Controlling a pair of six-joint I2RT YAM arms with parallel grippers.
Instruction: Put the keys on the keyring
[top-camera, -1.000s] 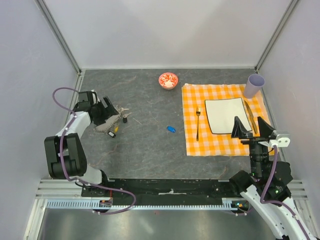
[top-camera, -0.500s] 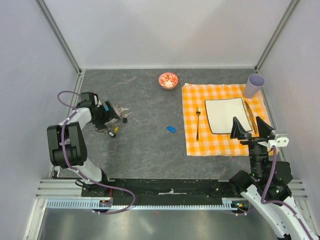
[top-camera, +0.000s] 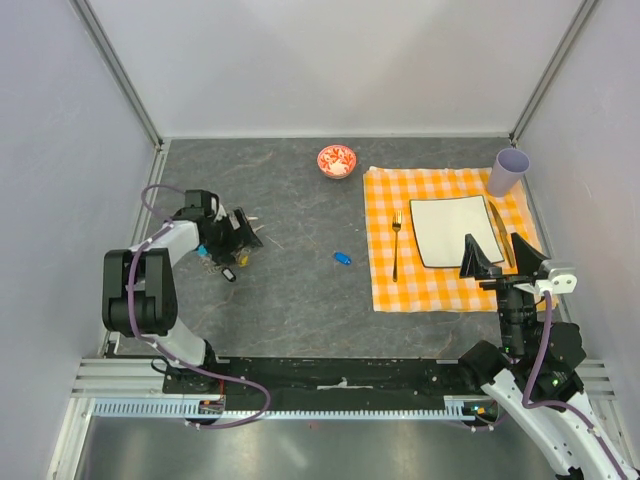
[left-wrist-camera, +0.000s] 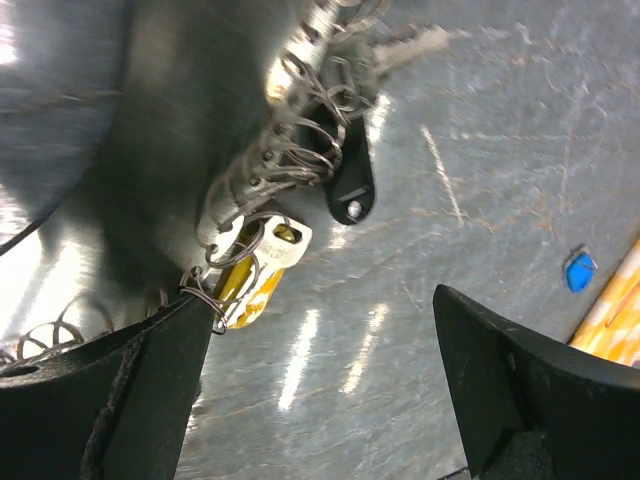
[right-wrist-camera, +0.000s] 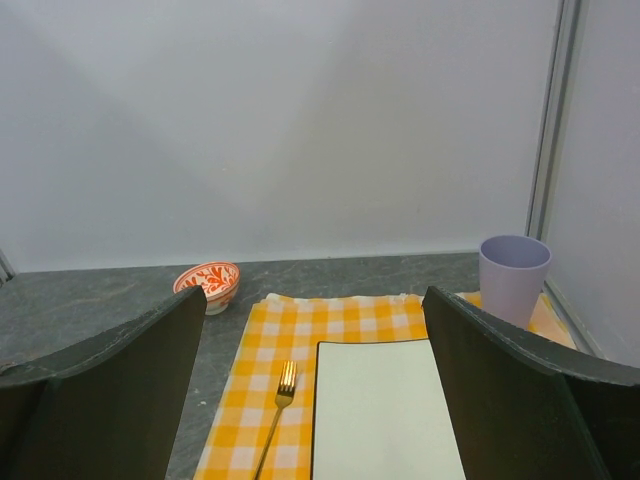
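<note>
Since the keys (left-wrist-camera: 300, 165) are light, stiff, slippery metal tangled in wire rings, we judge a pinch on one flat head best. They lie upper left, at the left finger of our left gripper (left-wrist-camera: 322, 300), which is spread wide and empty. One small blue tag (top-camera: 342, 258) lies apart mid-frame. Our right gripper (top-camera: 503, 258), lower right, gapes empty.

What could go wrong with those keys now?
The open left end effector sits at the tangled keys, so closing could pinch several together or shove the bunch aside. The small blue piece lies apart and might get missed.
</note>
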